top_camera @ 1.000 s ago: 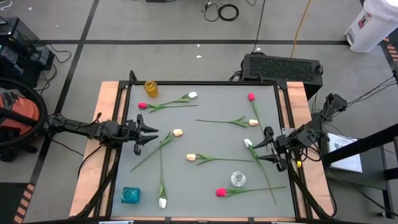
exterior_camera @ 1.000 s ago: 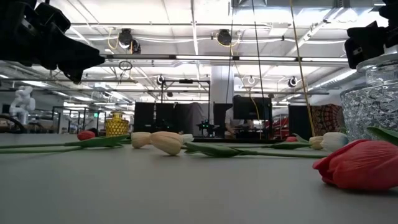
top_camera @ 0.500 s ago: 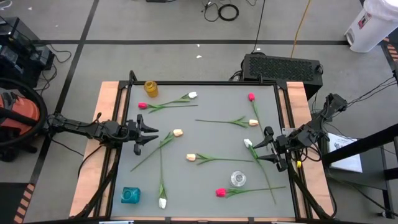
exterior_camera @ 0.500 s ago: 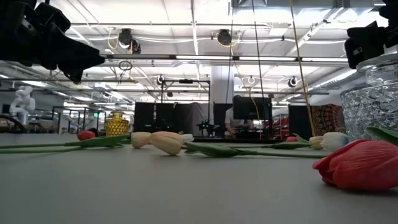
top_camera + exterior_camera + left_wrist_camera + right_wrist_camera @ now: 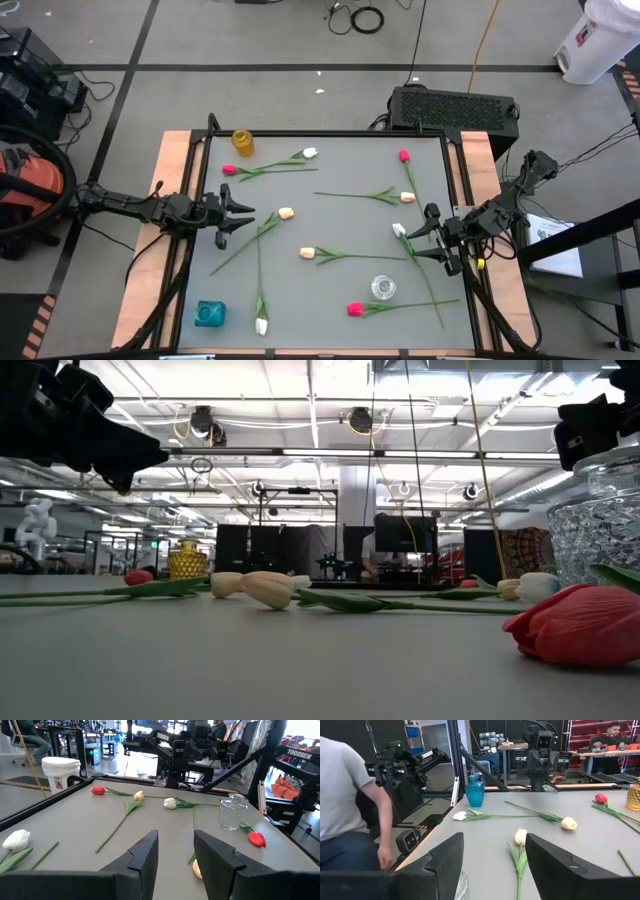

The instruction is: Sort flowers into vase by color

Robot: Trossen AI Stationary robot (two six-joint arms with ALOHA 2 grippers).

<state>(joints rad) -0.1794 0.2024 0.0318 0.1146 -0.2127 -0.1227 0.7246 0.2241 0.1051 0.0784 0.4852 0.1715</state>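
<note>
Tulips [image 5: 343, 254]: red, white, cream buds.

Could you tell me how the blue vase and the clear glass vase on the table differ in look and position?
The blue vase is opaque teal with a narrow neck; the clear vase is see-through cut glass, wide-mouthed. The blue vase stands at the near left corner by a white tulip; the clear vase stands right of centre, just above a red tulip. Both stand upright and hold no flowers.
</note>
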